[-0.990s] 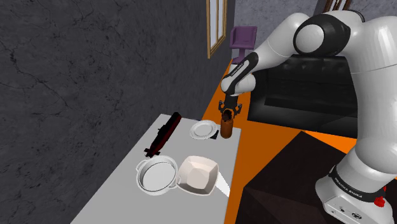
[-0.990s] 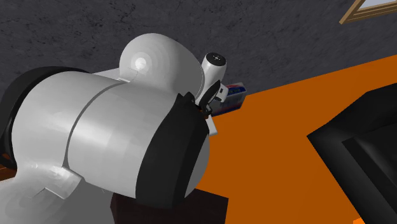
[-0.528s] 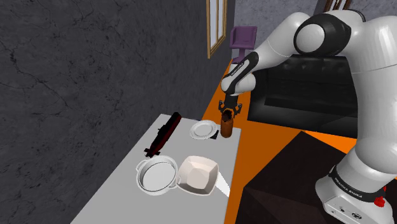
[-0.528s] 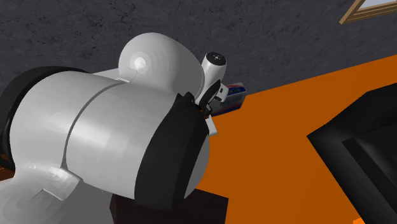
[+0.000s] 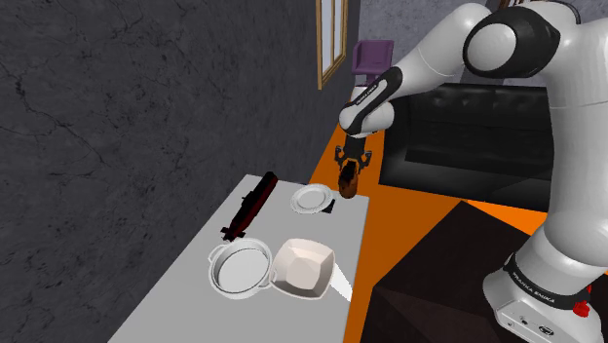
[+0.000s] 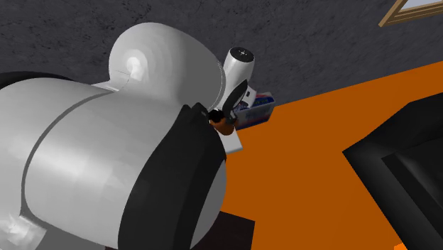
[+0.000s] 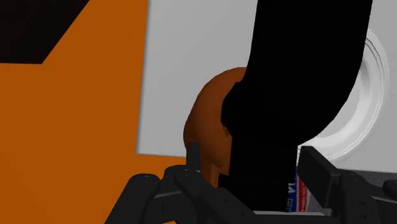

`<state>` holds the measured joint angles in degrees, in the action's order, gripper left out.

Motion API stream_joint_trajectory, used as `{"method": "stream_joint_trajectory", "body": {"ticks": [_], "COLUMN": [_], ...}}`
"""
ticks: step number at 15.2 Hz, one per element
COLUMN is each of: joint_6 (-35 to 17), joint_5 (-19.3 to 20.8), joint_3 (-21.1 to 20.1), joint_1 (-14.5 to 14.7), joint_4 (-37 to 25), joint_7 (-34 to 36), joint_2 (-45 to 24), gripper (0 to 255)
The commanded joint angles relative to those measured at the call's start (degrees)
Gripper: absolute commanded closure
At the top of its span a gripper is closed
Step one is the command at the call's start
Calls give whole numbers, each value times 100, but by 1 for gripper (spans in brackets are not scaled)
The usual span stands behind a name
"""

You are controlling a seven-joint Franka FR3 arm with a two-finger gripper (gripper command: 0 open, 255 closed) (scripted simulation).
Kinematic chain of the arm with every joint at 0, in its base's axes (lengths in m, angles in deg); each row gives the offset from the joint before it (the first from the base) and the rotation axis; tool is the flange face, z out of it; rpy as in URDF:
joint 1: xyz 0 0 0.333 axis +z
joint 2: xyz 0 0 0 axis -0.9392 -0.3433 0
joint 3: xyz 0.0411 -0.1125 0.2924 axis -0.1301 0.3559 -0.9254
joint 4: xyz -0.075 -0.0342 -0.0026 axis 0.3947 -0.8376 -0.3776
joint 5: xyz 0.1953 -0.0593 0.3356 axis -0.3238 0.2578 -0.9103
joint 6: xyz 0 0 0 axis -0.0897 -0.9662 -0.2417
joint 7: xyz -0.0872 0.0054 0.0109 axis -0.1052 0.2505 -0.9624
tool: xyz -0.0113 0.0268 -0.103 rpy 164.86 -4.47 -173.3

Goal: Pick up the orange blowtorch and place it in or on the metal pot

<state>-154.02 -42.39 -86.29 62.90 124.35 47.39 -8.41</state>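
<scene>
Orange blowtorch (image 5: 348,181) lifted off the table (image 5: 185,297), clamped in the pincer (image 5: 349,165), pot (image 5: 241,267) touching white bowl (image 5: 303,267)

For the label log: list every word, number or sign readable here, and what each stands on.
"FRANKA EMIKA": on the arm's white base, small but legible.
Lettering on the forearm: too small to read.
Print on the blue and red box: too blurred to read.
</scene>
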Motion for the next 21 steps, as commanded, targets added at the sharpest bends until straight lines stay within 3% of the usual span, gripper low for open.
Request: {"method": "stream_joint_trajectory", "body": {"ticks": [1, 15, 21], "joint_6": [109, 864, 790], "joint_5": [16, 131, 217], "joint_3": [12, 69, -129], "joint_1": [-1, 23, 571], "joint_4": [-11, -63, -67], "joint_7": [17, 181, 970], "joint_2": [106, 817, 851], "gripper": [255, 255, 255]}}
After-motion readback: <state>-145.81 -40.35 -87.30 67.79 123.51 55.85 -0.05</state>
